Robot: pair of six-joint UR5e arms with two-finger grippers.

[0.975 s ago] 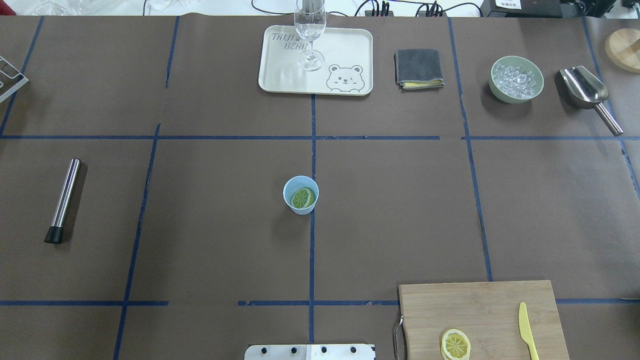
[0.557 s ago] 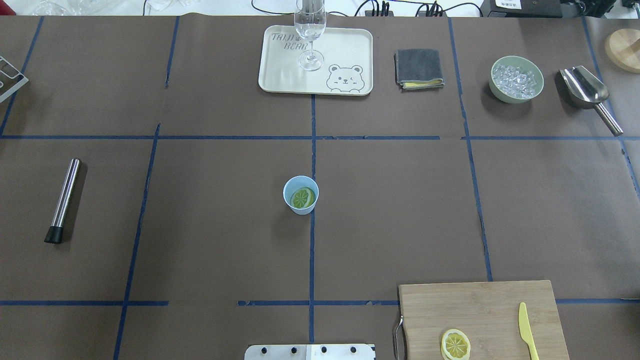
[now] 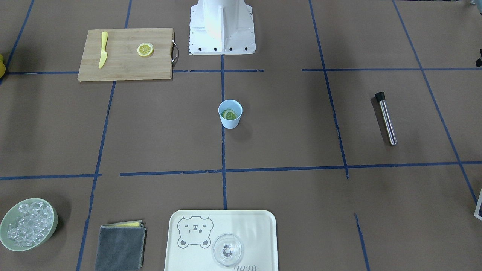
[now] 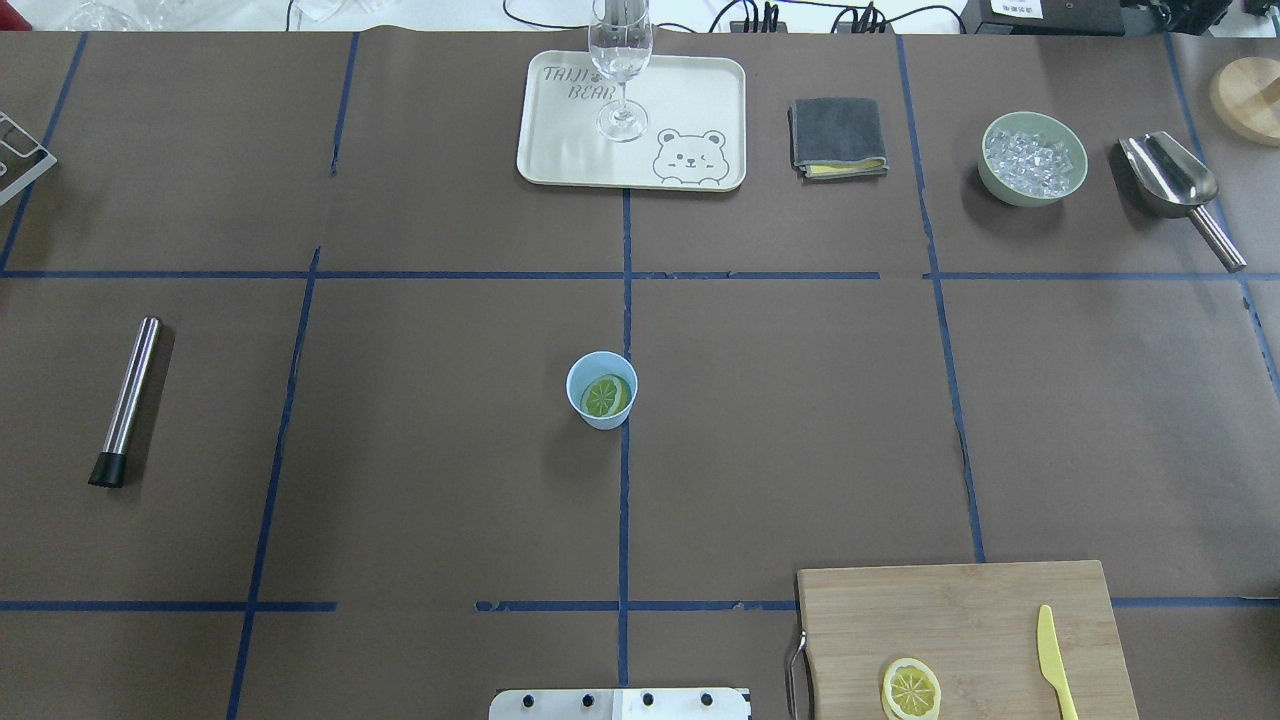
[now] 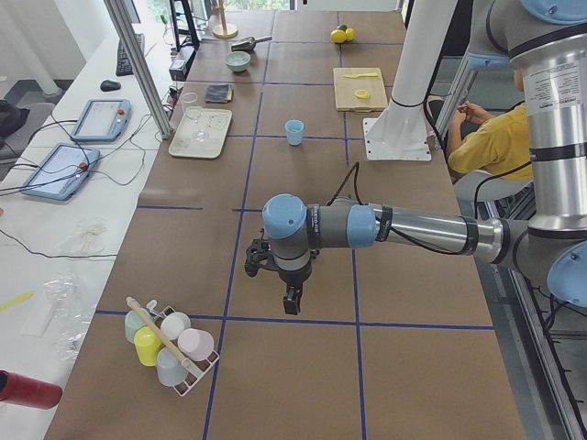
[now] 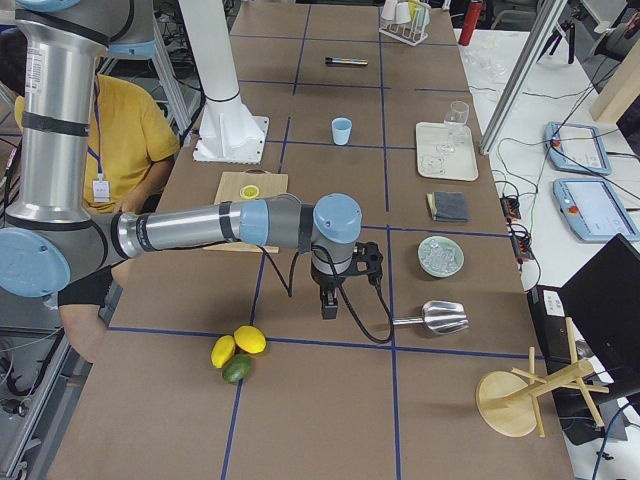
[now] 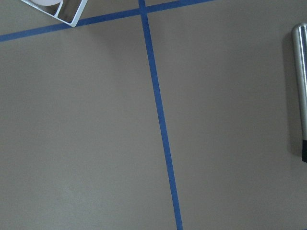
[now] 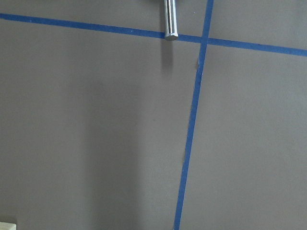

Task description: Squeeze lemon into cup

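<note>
The light-blue cup (image 4: 575, 385) stands upright at the table's middle, on a blue tape line; it also shows in the front-facing view (image 3: 230, 122). A yellow-green lemon piece (image 4: 606, 397) with pale segment lines lies inside it, cut face up. My left gripper (image 5: 290, 304) hangs over bare table far to the cup's left and shows only in the exterior left view, so I cannot tell its state. My right gripper (image 6: 327, 308) hangs far to the cup's right, near the scoop, and shows only in the exterior right view, so I cannot tell its state. Neither wrist view shows fingers.
A wooden cutting board (image 4: 960, 620) at the front right holds a thin lemon slice (image 4: 910, 689) and a yellow knife (image 4: 1050, 660). At the back are a bear tray (image 4: 560, 150) with a clear glass (image 4: 621, 60), a grey cloth (image 4: 838, 137), a bowl of ice (image 4: 985, 172) and a scoop (image 4: 1170, 180). A steel muddler (image 4: 130, 400) lies at the left.
</note>
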